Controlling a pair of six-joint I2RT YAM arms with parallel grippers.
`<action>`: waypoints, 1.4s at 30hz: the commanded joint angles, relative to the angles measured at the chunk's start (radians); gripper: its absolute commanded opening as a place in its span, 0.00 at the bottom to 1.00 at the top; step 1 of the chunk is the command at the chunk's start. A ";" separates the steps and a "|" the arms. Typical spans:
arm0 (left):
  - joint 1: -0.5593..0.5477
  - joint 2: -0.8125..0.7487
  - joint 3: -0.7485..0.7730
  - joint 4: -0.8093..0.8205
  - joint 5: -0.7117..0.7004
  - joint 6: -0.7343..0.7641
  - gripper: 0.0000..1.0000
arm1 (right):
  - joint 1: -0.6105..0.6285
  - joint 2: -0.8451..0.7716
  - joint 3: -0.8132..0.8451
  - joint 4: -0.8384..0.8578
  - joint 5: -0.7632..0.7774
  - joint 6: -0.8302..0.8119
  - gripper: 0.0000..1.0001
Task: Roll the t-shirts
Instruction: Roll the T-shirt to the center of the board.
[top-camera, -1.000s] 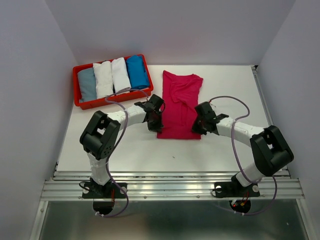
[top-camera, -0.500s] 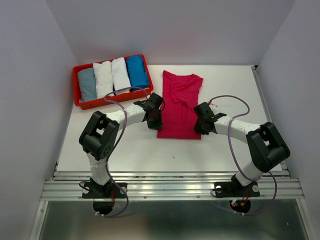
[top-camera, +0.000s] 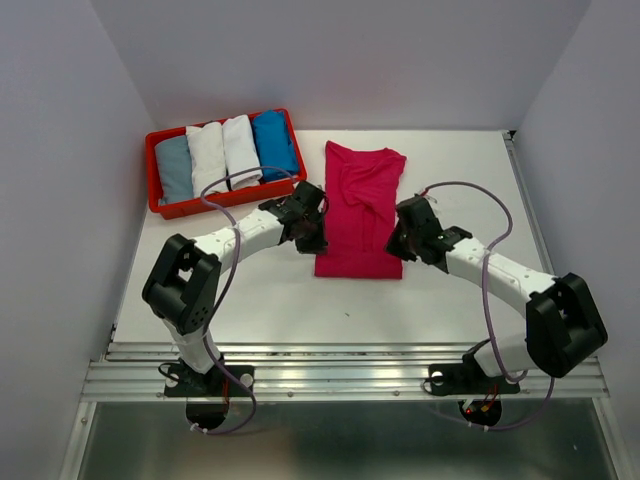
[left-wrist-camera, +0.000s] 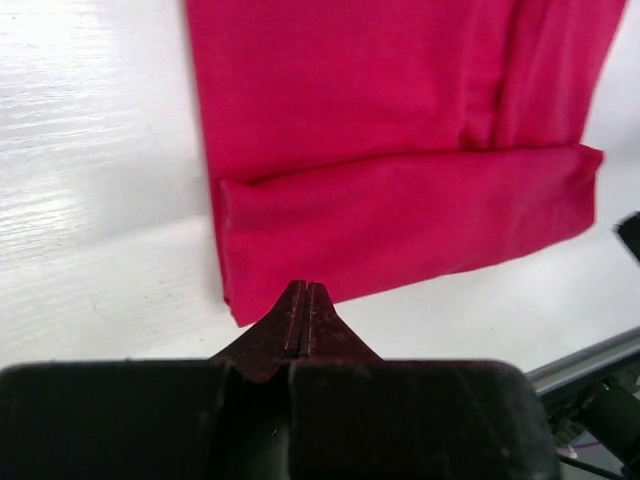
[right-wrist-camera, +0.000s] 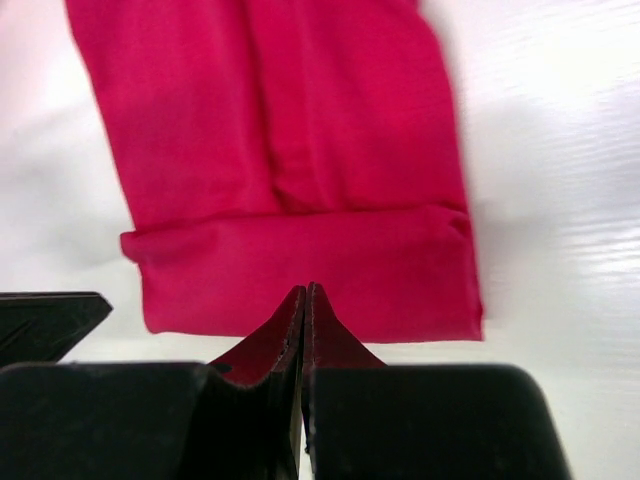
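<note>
A magenta-pink t-shirt (top-camera: 360, 210) lies flat on the white table, folded into a long strip, with its near end turned over in one narrow fold (left-wrist-camera: 420, 220) (right-wrist-camera: 300, 270). My left gripper (top-camera: 312, 238) is shut and empty at the strip's near left corner; in the left wrist view its tips (left-wrist-camera: 303, 291) sit just short of the fold's edge. My right gripper (top-camera: 399, 243) is shut and empty at the near right corner; in the right wrist view its tips (right-wrist-camera: 305, 292) are over the fold. Neither holds cloth.
A red plastic tray (top-camera: 152, 170) stands at the back left with rolled shirts side by side: grey-blue (top-camera: 173, 168), two white (top-camera: 207, 158) and bright blue (top-camera: 274, 143). Grey walls close in the table on the left, right and back. A metal rail runs along the near edge.
Both grippers have shifted slightly away from the near edge along the shirt's sides, and both arms' elbows have swung outward. The shirt lies as before.
</note>
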 joint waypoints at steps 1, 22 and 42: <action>-0.013 -0.030 0.033 -0.005 0.033 -0.019 0.00 | 0.053 0.063 0.056 0.075 -0.090 0.019 0.01; -0.074 0.016 0.037 0.050 0.111 -0.034 0.00 | 0.064 0.071 0.072 -0.032 0.067 0.020 0.01; -0.082 -0.065 -0.009 -0.005 -0.082 -0.041 0.00 | 0.045 -0.032 -0.054 -0.058 0.090 0.044 0.01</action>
